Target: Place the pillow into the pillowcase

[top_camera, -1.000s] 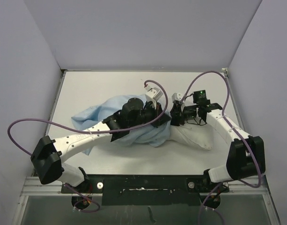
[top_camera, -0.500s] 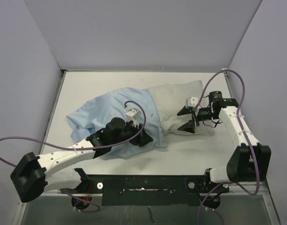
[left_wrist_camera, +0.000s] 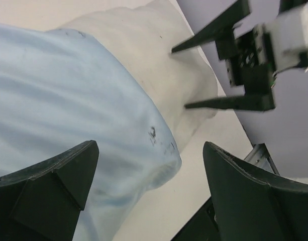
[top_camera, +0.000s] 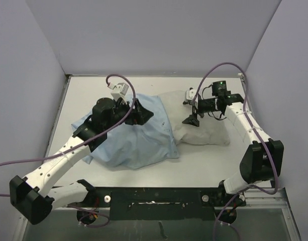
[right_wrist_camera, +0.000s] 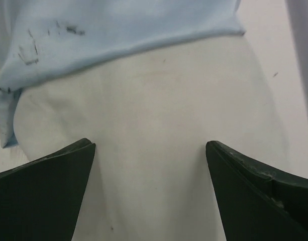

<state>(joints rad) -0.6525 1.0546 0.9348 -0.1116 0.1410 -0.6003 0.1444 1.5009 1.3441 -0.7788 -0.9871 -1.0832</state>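
White bench point(top_camera: 118, 88), grey walls: the pillow point(top_camera: 206, 133) is lying half inside the pillowcase point(top_camera: 133, 143). The left pincer point(top_camera: 142, 111) and right pincer point(top_camera: 189, 111) are hanging wide open, holding nothing. I think one should be pinching the blue edge, the other pushing the pillow in.

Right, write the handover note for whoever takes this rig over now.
Left tool: open, holding nothing, above the pillowcase.
Right tool: open, holding nothing, above the pillow.
Done: part of the pillow is inside the pillowcase; both lie on the table.
Left: the pillow end under the right tool sticks out bare. Probably regrip the pillowcase opening and draw it over that end.
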